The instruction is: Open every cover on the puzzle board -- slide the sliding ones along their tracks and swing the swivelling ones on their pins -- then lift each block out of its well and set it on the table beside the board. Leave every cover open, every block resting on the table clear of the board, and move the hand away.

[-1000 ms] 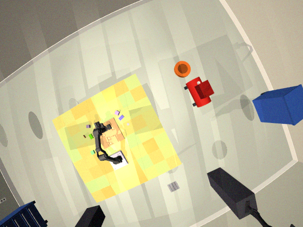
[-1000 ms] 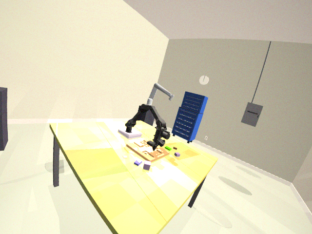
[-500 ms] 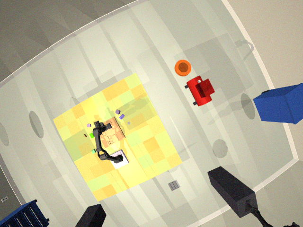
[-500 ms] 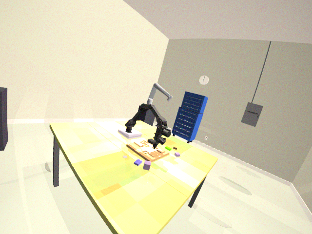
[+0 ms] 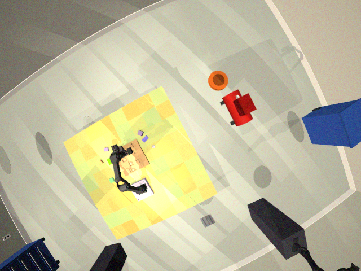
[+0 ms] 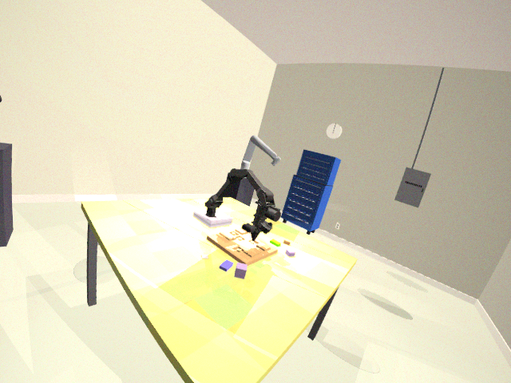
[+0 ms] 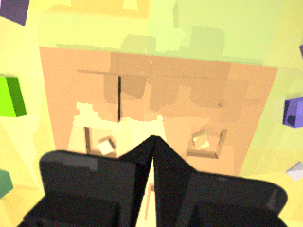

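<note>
The brown puzzle board (image 5: 142, 157) (image 6: 246, 260) (image 7: 62, 95) lies under my gripper (image 6: 254, 238) (image 7: 154, 139). The gripper is shut and empty, tips low over the board. In the wrist view, a small pale block (image 7: 106, 145) lies in the left open well and another pale block (image 7: 201, 140) in the right one. Flat covers are faint beyond these wells, with a dark slot between panels at the left. The fingers hide the board's near part. Beside the board lie a green block (image 5: 109, 161) (image 6: 275, 242) (image 7: 10, 96) and a blue-violet block (image 5: 145, 138) (image 6: 226, 265) (image 7: 294, 113).
Also on the table are a purple cube (image 5: 140, 132) (image 6: 240, 270), a light purple block (image 5: 106, 149) (image 6: 290, 252), a brown piece (image 5: 101, 161) (image 6: 287, 242), a teal block (image 5: 111, 179) (image 7: 4, 183) and a small white piece (image 5: 153, 146) (image 7: 295, 171). The arm's pale base plate (image 5: 148, 191) (image 6: 218, 221) adjoins the board.
</note>
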Robot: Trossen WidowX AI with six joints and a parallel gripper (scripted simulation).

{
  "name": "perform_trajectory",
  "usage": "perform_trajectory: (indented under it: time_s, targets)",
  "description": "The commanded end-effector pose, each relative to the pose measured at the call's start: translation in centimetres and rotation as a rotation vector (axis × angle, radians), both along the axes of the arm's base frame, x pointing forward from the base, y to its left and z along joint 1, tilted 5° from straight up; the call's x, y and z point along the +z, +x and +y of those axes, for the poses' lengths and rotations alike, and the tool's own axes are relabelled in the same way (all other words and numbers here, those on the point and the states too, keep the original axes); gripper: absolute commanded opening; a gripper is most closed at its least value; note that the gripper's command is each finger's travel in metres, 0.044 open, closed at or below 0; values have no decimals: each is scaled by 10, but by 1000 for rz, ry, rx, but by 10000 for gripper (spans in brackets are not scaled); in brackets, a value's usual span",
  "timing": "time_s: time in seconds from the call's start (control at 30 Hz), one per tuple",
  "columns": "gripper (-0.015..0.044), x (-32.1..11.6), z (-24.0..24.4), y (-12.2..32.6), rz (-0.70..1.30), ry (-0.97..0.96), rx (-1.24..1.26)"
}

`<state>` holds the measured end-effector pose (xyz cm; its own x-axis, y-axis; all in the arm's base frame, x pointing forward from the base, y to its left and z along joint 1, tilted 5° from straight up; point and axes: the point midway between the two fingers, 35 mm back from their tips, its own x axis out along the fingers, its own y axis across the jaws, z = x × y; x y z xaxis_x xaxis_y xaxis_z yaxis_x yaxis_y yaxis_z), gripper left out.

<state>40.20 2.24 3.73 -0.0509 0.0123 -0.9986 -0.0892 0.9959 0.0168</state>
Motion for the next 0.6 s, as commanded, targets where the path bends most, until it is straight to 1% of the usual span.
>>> perform_trajectory:
  time_s: [0.0, 0.57]
  targets:
    - [0, 5, 6, -15, 7, -7, -153]
    - [0, 26, 26, -108, 24, -58, -1107]
